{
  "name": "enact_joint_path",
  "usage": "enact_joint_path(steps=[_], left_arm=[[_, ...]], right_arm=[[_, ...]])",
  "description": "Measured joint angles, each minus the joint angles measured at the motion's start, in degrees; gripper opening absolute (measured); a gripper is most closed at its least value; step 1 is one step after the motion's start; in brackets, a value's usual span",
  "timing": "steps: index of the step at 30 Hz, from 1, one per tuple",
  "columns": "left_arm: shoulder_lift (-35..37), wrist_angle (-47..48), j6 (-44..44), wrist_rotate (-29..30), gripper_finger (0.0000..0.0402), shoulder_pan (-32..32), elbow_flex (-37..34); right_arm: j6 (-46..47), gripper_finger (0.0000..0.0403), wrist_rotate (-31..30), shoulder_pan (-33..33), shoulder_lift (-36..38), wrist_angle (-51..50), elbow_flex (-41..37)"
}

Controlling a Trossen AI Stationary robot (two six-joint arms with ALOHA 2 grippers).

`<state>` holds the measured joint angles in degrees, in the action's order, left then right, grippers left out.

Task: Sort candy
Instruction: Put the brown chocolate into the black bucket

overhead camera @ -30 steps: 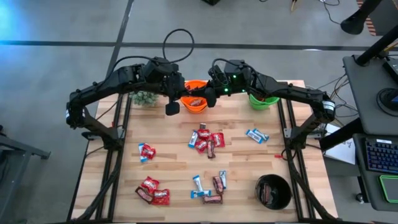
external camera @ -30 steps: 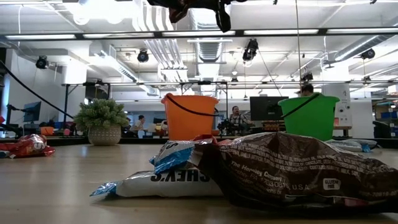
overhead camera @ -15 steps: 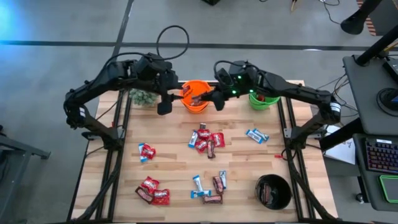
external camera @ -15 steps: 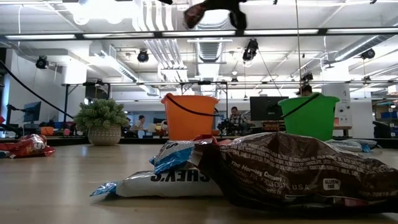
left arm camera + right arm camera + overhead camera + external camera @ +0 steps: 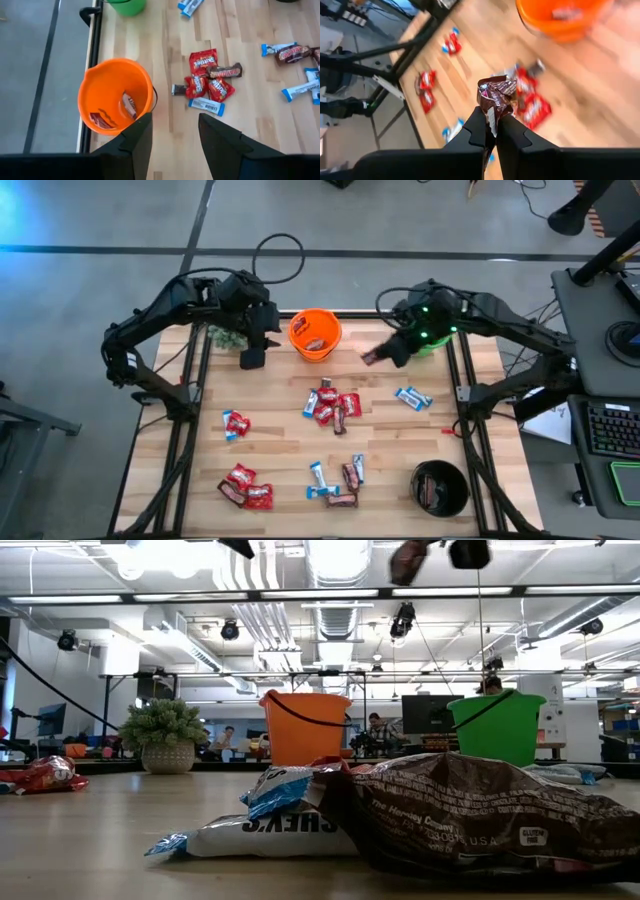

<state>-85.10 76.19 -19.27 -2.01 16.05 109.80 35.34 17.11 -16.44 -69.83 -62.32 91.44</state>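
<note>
Right pincer (image 5: 374, 356) grips a dark brown bar (image 5: 496, 94) above the worktop (image 5: 280, 430), between the orange bucket (image 5: 315, 333) and green bucket (image 5: 432, 344). Left pincer (image 5: 175, 132) stands open and empty beside the orange bucket.

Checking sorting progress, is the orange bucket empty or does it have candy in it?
Not empty: the round orange plastic bucket holds a few wrapped candies at its bottom.

Orange bucket (image 5: 315, 333), green bucket (image 5: 497, 727)
</note>
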Motion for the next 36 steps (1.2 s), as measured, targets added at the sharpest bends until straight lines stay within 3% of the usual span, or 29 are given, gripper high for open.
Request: enact_joint_path(steps=[6,12,19,28,36], left_arm=[[0.0,0.1,-0.3,0.0,0.0141,0.0,0.0],[0.0,2.1,-0.3,0.1,0.0141,0.0,0.0],[0.0,4.3,-1.0,0.2,0.0141,0.0,0.0],[0.1,4.7,-1.5,1.6,0.0141,0.0,0.0],[0.1,5.5,-1.5,2.9,0.0141,0.0,0.0]], right_arm=[[4.5,0.0011,-0.4,3.4,2.1,-12.2,0.0],[11.3,0.0012,-0.6,11.1,1.6,-22.8,0.0],[23.7,0.0012,-0.8,23.1,1.5,-22.7,0.0],[41.2,0.0013,-8.4,38.4,1.5,-22.4,0.0],[54.6,0.0013,-9.3,50.8,-1.6,-20.9,0.0]])
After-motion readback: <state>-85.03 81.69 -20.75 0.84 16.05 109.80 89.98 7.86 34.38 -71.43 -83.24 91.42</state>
